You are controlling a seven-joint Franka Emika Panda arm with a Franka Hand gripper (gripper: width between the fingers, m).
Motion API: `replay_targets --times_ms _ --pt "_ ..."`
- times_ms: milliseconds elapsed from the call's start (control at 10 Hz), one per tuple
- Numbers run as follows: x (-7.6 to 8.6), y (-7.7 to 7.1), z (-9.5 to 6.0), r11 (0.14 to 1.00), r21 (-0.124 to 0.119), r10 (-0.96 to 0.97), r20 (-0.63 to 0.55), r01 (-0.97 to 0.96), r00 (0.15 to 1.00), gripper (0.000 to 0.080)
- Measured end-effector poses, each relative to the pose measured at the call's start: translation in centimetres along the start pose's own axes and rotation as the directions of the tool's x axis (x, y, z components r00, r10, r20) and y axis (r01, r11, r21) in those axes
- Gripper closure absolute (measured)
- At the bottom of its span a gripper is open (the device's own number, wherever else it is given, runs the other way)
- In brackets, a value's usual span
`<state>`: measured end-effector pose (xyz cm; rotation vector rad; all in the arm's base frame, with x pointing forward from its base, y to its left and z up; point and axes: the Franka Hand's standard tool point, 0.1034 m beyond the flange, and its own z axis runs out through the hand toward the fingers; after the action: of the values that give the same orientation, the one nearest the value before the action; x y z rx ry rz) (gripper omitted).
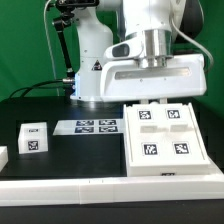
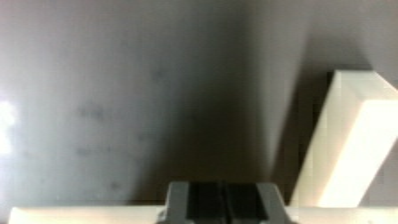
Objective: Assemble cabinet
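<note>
Cabinet (image 1: 165, 140) rests on the table (image 1: 50, 110) (tagged fronts (image 1: 150, 151) facing up).

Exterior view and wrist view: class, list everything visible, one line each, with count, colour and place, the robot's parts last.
Large white plastic cabinet shell: one, white with black-and-white tags, exterior view's right.
Small white tagged cube: one, white, exterior view's left.
Marker board: one, white, middle, before the pedestal.
Long white bar: one, white, along the near table edge.
Table: one, black, under everything.
Backdrop: one, green, behind.
Robot pedestal: one, white, rear middle.
Arm: one, white, above the cabinet shell.
Gripper: one, dark fingers, shut, over the table.
</note>
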<state>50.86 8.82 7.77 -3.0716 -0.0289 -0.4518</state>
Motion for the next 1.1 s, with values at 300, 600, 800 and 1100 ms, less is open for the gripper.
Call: replay_targets --times_ms 300,600,800,1100 --pt "1.2 -0.7 -2.5 1.0 0.029 0.006 0.012 -0.006 1.0 0.0797" --pt "0.9 -0.6 -2.1 1.0 0.024 0.005 0.017 -0.006 1.0 0.0797" --pt "0.8 -0.5 -2.1 1.0 0.024 0.005 0.017 -0.006 1.0 0.0797" --pt "2.9 -0.6 -2.7 0.999 0.04 0.012 0.052 -0.014 0.999 0.0797"
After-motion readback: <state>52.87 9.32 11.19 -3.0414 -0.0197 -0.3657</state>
